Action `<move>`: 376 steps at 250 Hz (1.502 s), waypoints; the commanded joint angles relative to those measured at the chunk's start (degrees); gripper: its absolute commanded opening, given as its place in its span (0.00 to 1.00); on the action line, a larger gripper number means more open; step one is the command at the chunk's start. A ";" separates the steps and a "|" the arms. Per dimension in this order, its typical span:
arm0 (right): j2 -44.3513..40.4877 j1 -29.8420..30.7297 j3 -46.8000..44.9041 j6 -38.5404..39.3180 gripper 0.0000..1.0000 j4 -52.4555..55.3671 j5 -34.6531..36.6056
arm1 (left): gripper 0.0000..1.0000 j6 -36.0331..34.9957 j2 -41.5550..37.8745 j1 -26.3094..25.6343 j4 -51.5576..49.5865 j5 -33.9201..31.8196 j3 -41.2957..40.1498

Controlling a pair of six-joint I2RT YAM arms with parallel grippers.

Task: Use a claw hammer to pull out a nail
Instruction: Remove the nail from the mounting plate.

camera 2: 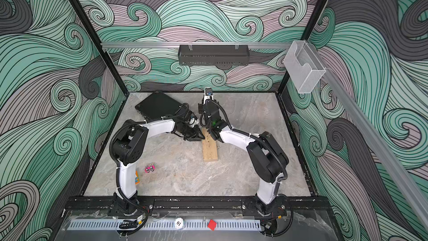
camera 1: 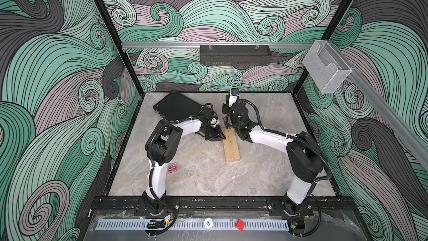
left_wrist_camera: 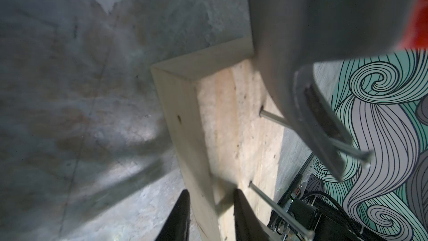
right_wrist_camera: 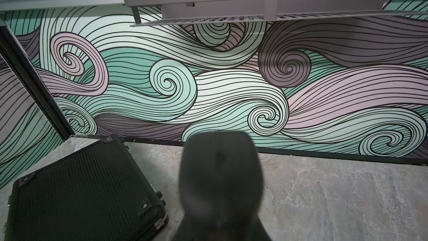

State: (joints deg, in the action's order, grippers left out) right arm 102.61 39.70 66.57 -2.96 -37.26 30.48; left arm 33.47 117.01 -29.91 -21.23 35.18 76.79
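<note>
The claw hammer (left_wrist_camera: 301, 31) stands over the far end of the wooden block (camera 1: 231, 146), at the centre in both top views. In the left wrist view its grey claw straddles 1 nail (left_wrist_camera: 272, 117) below the nail's head. The right gripper (right_wrist_camera: 222, 229) is clenched on the black handle, whose butt fills the lower centre of the right wrist view. The left gripper (left_wrist_camera: 212, 221) appears to pinch the block's long edge.

The hammer is probably rigid and top-heavy. A hold low on the handle should give the most leverage, though it may twist.

Room is tight. The left gripper sits near the head, a 2nd nail (left_wrist_camera: 278, 207) stands just beside, and a black case (camera 1: 178, 107) lies at upper left. The table (camera 1: 208, 177) toward the lower frame is mostly bare.
</note>
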 commanded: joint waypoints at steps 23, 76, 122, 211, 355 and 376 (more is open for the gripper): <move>-3.77 0.79 -0.10 0.59 0.00 -6.21 2.60 | 0.30 -0.32 2.77 -0.22 -3.38 -2.82 0.54; -3.81 0.85 4.54 0.15 0.00 3.92 3.09 | 0.29 -0.25 3.05 -0.31 -3.68 -2.64 0.80; -2.87 0.87 5.96 0.06 0.00 7.47 3.71 | 0.27 -0.26 3.00 -0.23 -4.25 -2.57 0.90; 0.02 0.65 9.84 1.99 0.00 9.07 3.70 | 0.27 -0.10 3.75 -0.21 -4.43 -1.96 1.08; -0.62 0.65 7.78 1.90 0.00 3.12 4.78 | 0.26 0.08 4.61 -0.23 -4.43 -1.29 1.34; -1.20 0.64 7.32 2.08 0.00 3.29 4.98 | 0.26 0.09 4.80 -0.18 -4.43 -1.25 1.52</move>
State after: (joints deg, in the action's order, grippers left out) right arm 105.47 40.27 73.93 -1.63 -28.12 33.30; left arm 33.63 118.19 -29.91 -21.76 37.01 78.15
